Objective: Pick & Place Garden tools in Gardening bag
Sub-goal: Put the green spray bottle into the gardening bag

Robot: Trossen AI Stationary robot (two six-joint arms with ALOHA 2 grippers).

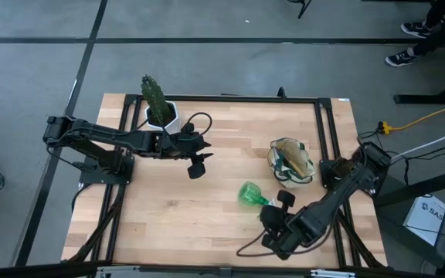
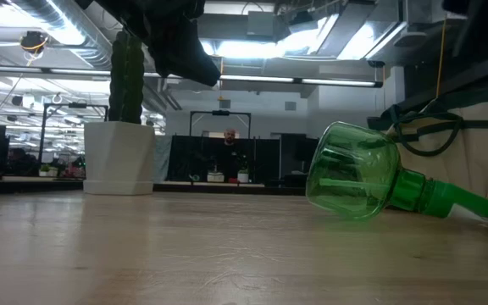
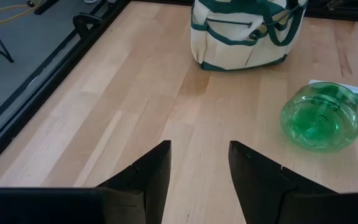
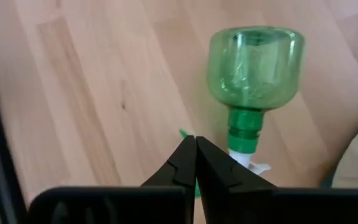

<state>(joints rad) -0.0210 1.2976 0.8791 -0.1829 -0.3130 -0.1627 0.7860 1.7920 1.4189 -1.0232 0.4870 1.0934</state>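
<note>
spray bottle (image 1: 250, 194): lies on its side on the desk (image 1: 168, 216), just beside the gardening bag (image 1: 290, 161)
right gripper (image 4: 196, 163): fingers closed together, empty, at the bottle's nozzle
left gripper (image 3: 199, 169): narrow gap, empty, above the desk near the cactus (image 1: 154, 99)

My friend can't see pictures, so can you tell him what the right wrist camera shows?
A green see-through spray bottle lies on its side on the wooden table, its round bottom pointing away and its neck toward the camera. The right end effector, fingers shut together, sits just in front of the bottle's white nozzle.
</note>
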